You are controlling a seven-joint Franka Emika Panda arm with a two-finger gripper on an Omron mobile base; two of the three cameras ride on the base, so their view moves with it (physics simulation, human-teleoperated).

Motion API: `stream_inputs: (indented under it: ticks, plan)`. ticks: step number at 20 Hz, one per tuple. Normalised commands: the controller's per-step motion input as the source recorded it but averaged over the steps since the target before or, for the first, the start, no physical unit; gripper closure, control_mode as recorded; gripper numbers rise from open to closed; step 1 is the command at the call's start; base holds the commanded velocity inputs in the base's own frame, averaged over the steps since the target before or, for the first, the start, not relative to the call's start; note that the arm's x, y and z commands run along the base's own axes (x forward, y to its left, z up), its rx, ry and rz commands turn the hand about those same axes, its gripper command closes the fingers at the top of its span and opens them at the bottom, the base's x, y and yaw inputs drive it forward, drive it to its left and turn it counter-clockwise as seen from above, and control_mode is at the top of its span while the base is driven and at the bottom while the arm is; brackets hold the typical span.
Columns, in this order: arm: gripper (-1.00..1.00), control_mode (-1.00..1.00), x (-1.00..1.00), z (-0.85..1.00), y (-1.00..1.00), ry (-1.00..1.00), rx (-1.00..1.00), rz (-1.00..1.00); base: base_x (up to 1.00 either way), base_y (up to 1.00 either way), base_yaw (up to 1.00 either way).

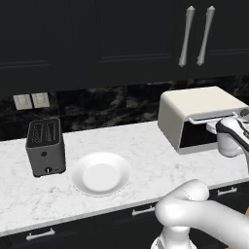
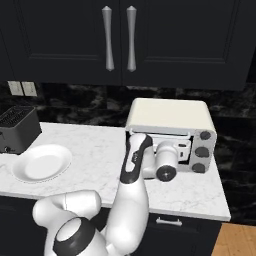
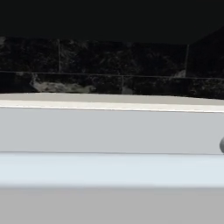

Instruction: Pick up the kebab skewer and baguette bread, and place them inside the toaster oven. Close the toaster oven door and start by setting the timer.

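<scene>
**While the plate sits bare, robot arm works at the toaster oven's front**

As the white arm reaches right across the marble desk (image 1: 141, 146), its end effector (image 2: 176, 149) sits right at the front opening of the cream toaster oven (image 2: 170, 117), jaws spread wide; whether they touch anything cannot be told. Three round knobs (image 2: 202, 151) line the oven's right side. Well to the left, a white plate (image 1: 101, 173) rests near the desk's front edge, just beside a dark two-slot toaster (image 1: 45, 147). Black cabinets (image 1: 121, 34) with silver handles hang above.
</scene>
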Motion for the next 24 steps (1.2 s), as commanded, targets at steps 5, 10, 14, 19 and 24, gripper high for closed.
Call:
stream_inputs:
  ticks: [5,10,14,19,24]
  plan:
    - [-1.0,-1.0,0.04,-0.04,0.0,0.01,0.0,0.0,0.0,0.0,0.0]
    - [-1.0,-1.0,-0.16,0.0,0.0,0.05,0.0,0.0,0.0,0.0,0.0]
    - [-1.0,-1.0,-0.22,0.0,-0.07,0.03,0.0,0.0,0.0,0.0,0.0]
    - [-1.0,-1.0,-0.42,0.0,-0.43,0.0,0.0,0.02,0.0,0.0,0.0]
    - [-1.0,-1.0,-0.46,0.0,-0.52,0.0,0.0,0.09,0.0,0.0,0.0]
